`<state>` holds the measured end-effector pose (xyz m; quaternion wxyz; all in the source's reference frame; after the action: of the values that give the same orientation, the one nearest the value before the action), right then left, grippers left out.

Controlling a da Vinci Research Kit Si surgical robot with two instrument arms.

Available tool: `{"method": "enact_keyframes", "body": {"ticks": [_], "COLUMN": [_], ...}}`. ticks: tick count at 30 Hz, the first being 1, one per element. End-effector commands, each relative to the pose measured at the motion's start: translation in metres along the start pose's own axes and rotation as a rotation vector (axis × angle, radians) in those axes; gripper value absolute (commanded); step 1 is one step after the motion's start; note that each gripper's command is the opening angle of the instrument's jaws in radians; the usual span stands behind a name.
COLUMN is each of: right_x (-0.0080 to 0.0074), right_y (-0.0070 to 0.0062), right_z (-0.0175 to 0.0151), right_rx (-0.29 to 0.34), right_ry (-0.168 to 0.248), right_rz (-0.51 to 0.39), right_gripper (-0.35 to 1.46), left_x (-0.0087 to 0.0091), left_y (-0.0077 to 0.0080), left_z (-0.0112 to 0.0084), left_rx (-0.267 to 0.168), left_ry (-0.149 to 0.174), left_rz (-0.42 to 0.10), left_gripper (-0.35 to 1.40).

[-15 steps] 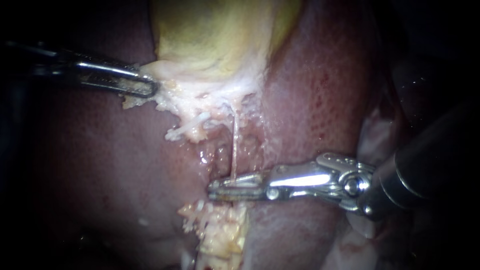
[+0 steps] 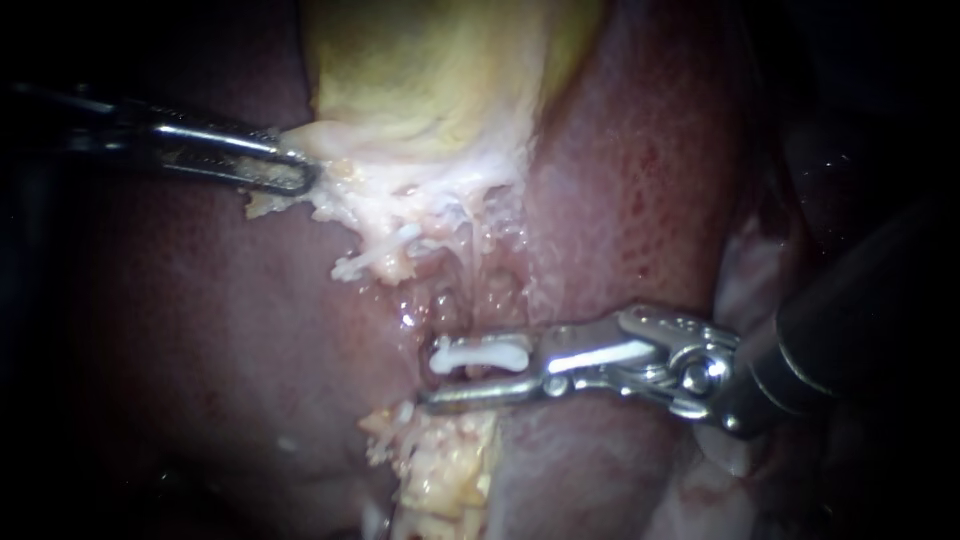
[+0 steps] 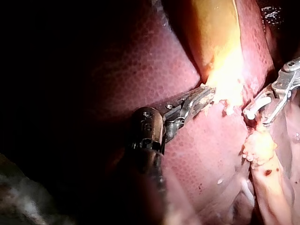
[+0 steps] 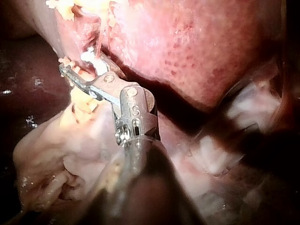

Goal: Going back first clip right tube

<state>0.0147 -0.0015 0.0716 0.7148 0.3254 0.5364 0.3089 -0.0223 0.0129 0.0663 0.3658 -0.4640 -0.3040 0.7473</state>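
clip (image 2: pixel 480 353) below gallbladder (image 2: pixel 440 70), liver (image 2: pixel 640 180) either side

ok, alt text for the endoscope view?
The right instrument is open at its tip, with a white clip in the gap, low in the pale tissue between the liver's red surfaces. The left instrument grips the pale lower edge of the yellow gallbladder.
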Motion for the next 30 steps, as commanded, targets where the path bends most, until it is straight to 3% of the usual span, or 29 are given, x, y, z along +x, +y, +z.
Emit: {"method": "enact_keyframes", "body": {"ticks": [1,5,8,14,20,25,30], "right_x": [0.0000,-0.0001,-0.0002,0.0004,0.0022,0.0034,0.0034], "right_y": [0.0003,0.0016,0.0019,0.0009,-0.0007,-0.0012,-0.0014], "right_z": [-0.0003,-0.0013,-0.0022,-0.0047,-0.0089,-0.0114,-0.0126], "right_rx": [-0.019,-0.069,-0.087,-0.081,-0.061,-0.062,-0.055], "right_ry": [0.003,-0.004,-0.016,-0.021,-0.029,-0.029,-0.031], "right_rz": [-0.003,-0.055,-0.087,-0.230,-0.410,-0.479,-0.514], "right_gripper": [0.45,0.48,0.48,0.50,0.50,0.50,0.50], "left_x": [0.0000,0.0000,0.0000,0.0000,-0.0001,-0.0001,-0.0002], "left_y": [0.0000,0.0001,0.0001,0.0001,0.0001,0.0001,0.0001], "left_z": [0.0000,0.0000,-0.0001,-0.0001,-0.0001,-0.0001,0.0001], "left_rx": [0.000,0.000,0.000,0.000,0.000,0.000,0.002], "left_ry": [0.000,0.000,0.000,0.000,0.000,0.000,0.001], "left_rz": [0.000,0.000,0.000,0.000,0.000,0.000,0.001], "left_gripper": [-0.35,-0.35,-0.35,-0.35,-0.35,-0.35,-0.35]}}
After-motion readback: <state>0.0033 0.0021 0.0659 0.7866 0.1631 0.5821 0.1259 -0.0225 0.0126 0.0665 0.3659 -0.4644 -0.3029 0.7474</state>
